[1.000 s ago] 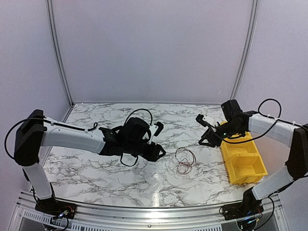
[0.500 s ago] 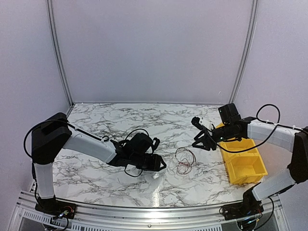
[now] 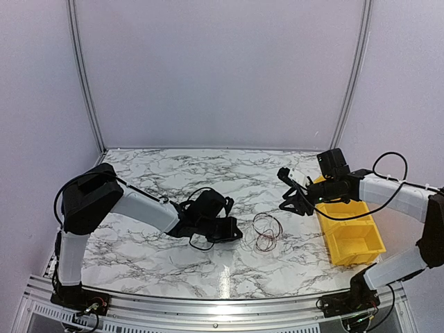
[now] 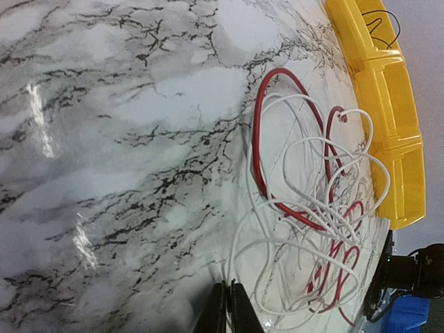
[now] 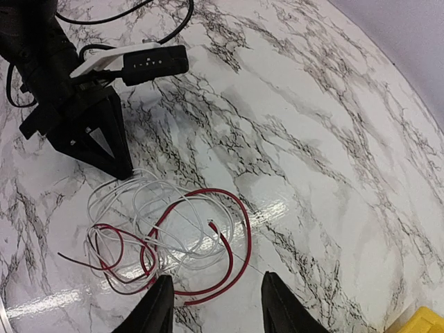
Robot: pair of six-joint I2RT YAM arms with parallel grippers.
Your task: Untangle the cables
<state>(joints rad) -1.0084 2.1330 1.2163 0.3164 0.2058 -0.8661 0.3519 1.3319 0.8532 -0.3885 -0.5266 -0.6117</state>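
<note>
Marble table (image 3: 139, 257) carries everything | yellow bin (image 3: 350, 232) at its right edge | left gripper (image 4: 227, 310) low on the table, jaws pressed together at the rim of the cables (image 4: 312, 229); a pinched strand cannot be told | right gripper (image 5: 216, 305) over them, jaws apart, holding nothing | cables: red and white loops tangled mid-table, between both grippers.

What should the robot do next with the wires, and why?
Probably the left tool should pull gently back toward its own side. It is shut at the edge of the tangled cables, maybe pinching one of them, though that is hard to tell. The right tool hovers open above the red cable, free to help.
</note>
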